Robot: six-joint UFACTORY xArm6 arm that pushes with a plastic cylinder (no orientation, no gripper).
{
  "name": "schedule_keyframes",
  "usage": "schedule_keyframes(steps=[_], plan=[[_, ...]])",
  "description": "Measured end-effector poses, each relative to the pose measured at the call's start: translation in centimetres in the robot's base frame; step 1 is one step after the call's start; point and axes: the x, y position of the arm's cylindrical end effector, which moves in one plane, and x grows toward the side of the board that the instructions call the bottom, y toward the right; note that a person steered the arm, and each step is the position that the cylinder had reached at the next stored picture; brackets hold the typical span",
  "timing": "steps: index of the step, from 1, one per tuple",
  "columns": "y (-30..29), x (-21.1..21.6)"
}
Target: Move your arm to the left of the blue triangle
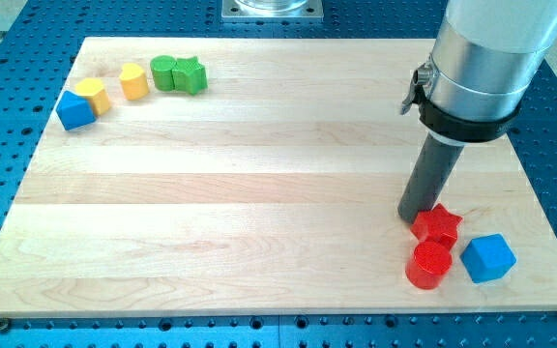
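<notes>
Tip (pixel 412 217) sits near the surface's (pixel 259 193) bottom-right corner, touching the red star (pixel 438 224); no hand exists here, only a rod. Blue triangle (pixel 74 110) lies at the top-left corner beside a yellow block (pixel 93 94), far across, so a long slide is needed.

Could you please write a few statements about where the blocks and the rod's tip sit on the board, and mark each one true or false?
1. My tip is at the view's lower right, right beside the red star. True.
2. The blue triangle lies at the view's upper left, touching a yellow block. True.
3. The two green blocks sit at the view's bottom edge. False: they sit near the top left, side by side.
4. The red cylinder is next to the blue triangle. False: it lies at the lower right, just below the red star.
5. A blue cube lies to the right of the red cylinder. True.
</notes>
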Motion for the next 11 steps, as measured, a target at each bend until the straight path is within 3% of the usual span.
schedule_keyframes(steps=[2,3,5,6,7,9,10,11], plan=[[-0.8,3.3],[-11.5,3.4],[-40.9,1.4],[-45.8,-1.4],[-45.8,-1.7],[-45.8,-12.8],[-42.2,-16.8],[-33.9,-18.6]])
